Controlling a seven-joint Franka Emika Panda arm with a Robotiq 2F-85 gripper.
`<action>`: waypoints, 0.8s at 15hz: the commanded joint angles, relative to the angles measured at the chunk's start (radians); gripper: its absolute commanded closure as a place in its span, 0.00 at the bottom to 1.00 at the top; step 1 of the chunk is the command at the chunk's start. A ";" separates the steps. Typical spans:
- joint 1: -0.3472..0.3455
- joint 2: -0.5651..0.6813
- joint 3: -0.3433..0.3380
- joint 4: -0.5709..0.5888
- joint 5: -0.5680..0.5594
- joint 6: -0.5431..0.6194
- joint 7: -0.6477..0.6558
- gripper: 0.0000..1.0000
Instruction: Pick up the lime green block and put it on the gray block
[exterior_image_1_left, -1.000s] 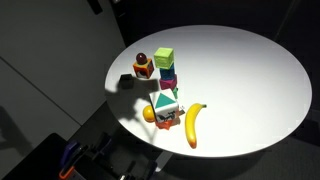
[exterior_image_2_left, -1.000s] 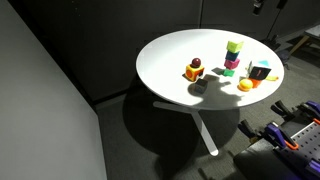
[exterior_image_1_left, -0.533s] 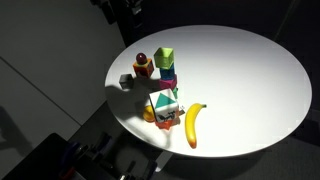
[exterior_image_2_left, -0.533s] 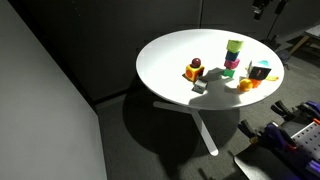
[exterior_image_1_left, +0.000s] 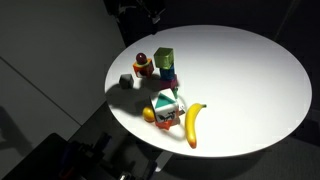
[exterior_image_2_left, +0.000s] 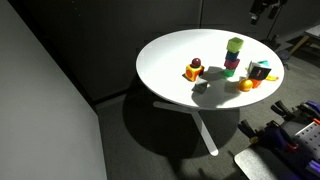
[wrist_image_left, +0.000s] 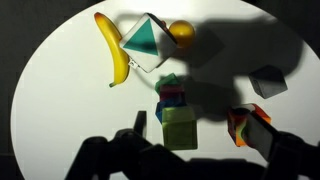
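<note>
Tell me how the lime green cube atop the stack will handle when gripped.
The lime green cube looks rigid and flat-faced, so it probably won't roll. It tops a stack of coloured blocks, so a sideways nudge may topple them.

Count, wrist view:
- table (wrist_image_left: 60, 90) ×1
- banana (wrist_image_left: 112, 48) ×1, upper left
- orange ball (wrist_image_left: 181, 32) ×1
- green-and-white block (wrist_image_left: 143, 42) ×1
- lime block (wrist_image_left: 180, 128) ×1, lower centre, topping a stack (wrist_image_left: 170, 96); number beneath unclear
- gray block (wrist_image_left: 267, 82) ×1, right
- orange-red block (wrist_image_left: 245, 125) ×1

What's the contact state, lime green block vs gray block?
Apart. Wrist view shows the lime green block atop a stack, bare table between it and the gray block.
</note>
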 joint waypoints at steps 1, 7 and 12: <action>-0.006 0.038 -0.010 0.038 -0.020 0.015 -0.042 0.00; -0.001 0.030 -0.007 0.017 -0.002 0.019 -0.025 0.00; -0.002 0.038 -0.010 0.024 0.006 0.014 -0.029 0.00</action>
